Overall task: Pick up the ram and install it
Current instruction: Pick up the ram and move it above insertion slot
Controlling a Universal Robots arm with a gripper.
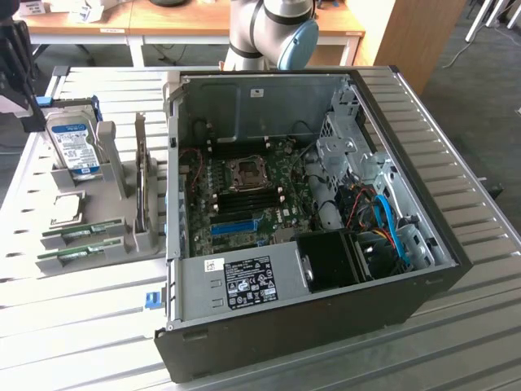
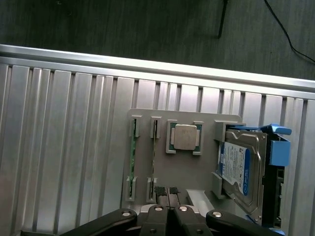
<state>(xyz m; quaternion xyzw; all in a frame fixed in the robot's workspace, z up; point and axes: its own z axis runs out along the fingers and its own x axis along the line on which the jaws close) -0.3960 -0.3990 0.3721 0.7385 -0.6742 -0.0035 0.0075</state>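
At the exterior view's left, the front ram stick [image 1: 72, 255] and the rear ram stick [image 1: 81, 230] sit on edge in a grey holder [image 1: 111, 155], alongside a processor chip [image 1: 67, 208] and a hard drive [image 1: 73, 147]. The open computer case [image 1: 326, 326] lies to the right. The gripper [image 2: 167, 191], pinched closed on nothing, hangs over the holder near the sticks.

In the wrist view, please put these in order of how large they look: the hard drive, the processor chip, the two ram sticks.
1. hard drive
2. processor chip
3. ram sticks, seen edge-on as thin strips; the two look alike, so I do not rank them.
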